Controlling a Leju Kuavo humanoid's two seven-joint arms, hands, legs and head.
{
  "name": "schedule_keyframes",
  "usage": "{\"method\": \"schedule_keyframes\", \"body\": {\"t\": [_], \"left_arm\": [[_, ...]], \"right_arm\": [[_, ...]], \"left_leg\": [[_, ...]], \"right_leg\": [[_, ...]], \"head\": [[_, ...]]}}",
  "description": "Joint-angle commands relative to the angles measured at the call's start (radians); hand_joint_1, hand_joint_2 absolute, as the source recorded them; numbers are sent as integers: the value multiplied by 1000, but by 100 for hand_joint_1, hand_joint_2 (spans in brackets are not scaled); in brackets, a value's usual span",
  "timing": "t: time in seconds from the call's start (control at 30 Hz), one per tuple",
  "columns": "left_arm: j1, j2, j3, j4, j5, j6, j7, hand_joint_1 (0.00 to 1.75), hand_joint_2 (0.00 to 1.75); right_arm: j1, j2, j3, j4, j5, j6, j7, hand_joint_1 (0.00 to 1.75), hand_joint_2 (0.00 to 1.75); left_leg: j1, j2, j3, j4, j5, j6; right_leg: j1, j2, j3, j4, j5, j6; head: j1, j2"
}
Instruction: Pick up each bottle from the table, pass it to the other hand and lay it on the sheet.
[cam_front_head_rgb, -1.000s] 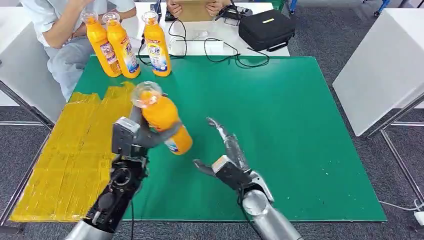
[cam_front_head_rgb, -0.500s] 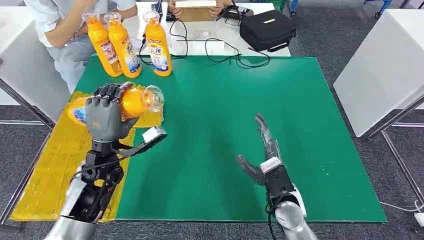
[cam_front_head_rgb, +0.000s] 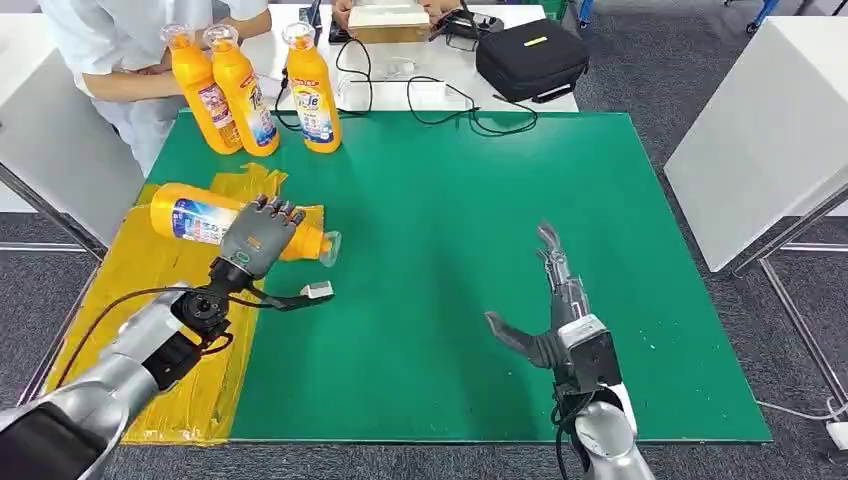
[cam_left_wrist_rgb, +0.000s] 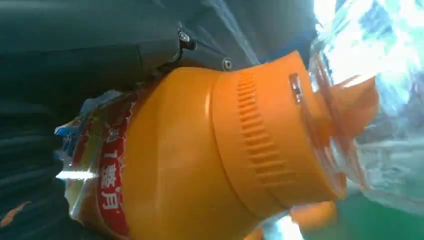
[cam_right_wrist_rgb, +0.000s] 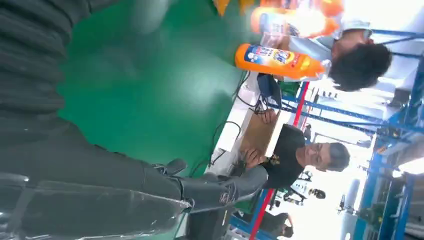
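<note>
— Head view first: what do we have?
— We see an orange detergent bottle held on its side above the yellow sheet, its clear cap pointing toward the green mat. Our left hand rests over the bottle's neck end with fingers draped across it, gripping it. Our right hand hovers over the mat, fingers spread and holding nothing. Three more orange bottles stand upright at the mat's far edge, beside a person in a white shirt.
— And our left wrist view?
— We see the bottle's shoulder and ribbed collar close up, with dark fingers pressed against it.
— Right wrist view?
— Dark fingers stretch out straight above the mat, open and holding nothing
</note>
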Motion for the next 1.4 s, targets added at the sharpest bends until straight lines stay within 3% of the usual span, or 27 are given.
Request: {"method": "schedule_keyframes", "body": {"t": [0.03,0.2,0.27,0.33,0.4,0.53,0.7,0.8,0.97,1.0,1.03,1.1,1.17,1.37,1.4], "left_arm": [[-124,-69,102,437,68,-39,-223,175,175],[-119,-81,145,437,88,-44,-216,175,175],[-119,-81,145,437,88,-44,-216,175,175],[-111,-93,209,428,143,-31,-217,175,175],[-99,-134,371,402,323,-63,-329,175,175],[-91,-180,539,374,537,-223,-511,175,175],[-87,-181,562,365,569,-261,-537,175,175],[-77,-193,638,347,682,-347,-615,175,175],[-76,-192,625,338,680,-356,-602,175,175],[-76,-193,619,341,672,-343,-591,101,175],[-76,-193,612,348,661,-328,-571,5,175],[-73,-191,576,367,603,-260,-519,0,175],[-77,-186,533,394,530,-222,-457,0,175],[-75,-186,532,396,529,-219,-456,0,175],[-75,-186,532,396,529,-219,-456,0,175]], "right_arm": [[-7,6,-22,8,18,23,31,0,175],[-28,14,-18,33,20,25,33,0,175],[-28,14,-18,33,20,25,33,0,175],[-28,12,-17,34,21,26,37,0,175],[-33,16,-14,43,23,16,49,0,175],[-34,16,-8,73,16,12,52,0,175],[-36,18,-7,84,12,11,46,0,175],[-47,19,-1,97,8,13,45,0,175],[-45,16,-1,98,3,10,45,0,175],[-41,16,-1,96,3,10,45,0,175],[-35,17,-3,93,3,9,45,0,175],[-24,21,-6,89,7,4,45,0,175],[-19,24,-9,85,12,0,46,0,175],[-19,24,-9,85,12,0,46,0,175],[-19,24,-9,85,12,0,46,0,175]], "left_leg": [[1,0,3,0,-1,0],[1,0,0,0,-1,0],[2,-1,7,1,-3,1],[2,-1,3,0,-2,0],[2,-3,7,0,-4,1],[1,-3,1,0,-1,0],[1,-2,5,0,-3,1],[1,-2,5,0,-3,0],[1,-2,5,-1,-2,1],[1,-2,4,-1,-2,0],[1,-3,2,-1,-1,0],[2,-3,8,-1,-3,1],[1,-3,4,-1,-1,0],[1,-3,8,-1,-4,0],[1,-4,2,-1,-1,0]], "right_leg": [[2,-1,3,-1,-2,-2],[2,-1,1,0,-1,-2],[3,-3,8,0,-4,-4],[3,-2,5,-1,-2,-3],[3,-4,10,0,-4,-5],[2,-2,3,-1,-2,-2],[2,-2,7,-1,-3,-4],[3,-1,6,-1,-3,-4],[3,-2,7,-1,-3,-3],[2,-2,6,-1,-2,-3],[2,-2,4,-1,-1,-2],[3,-4,11,-1,-4,-5],[2,-3,6,-1,-2,-2],[3,-4,10,-1,-4,-5],[2,-3,5,-1,-2,-2]], "head": [[0,0],[0,0],[0,0],[0,0],[0,0],[0,0],[0,0],[0,0],[0,0],[0,0],[0,0],[0,0],[0,0],[0,0],[0,0]]}}
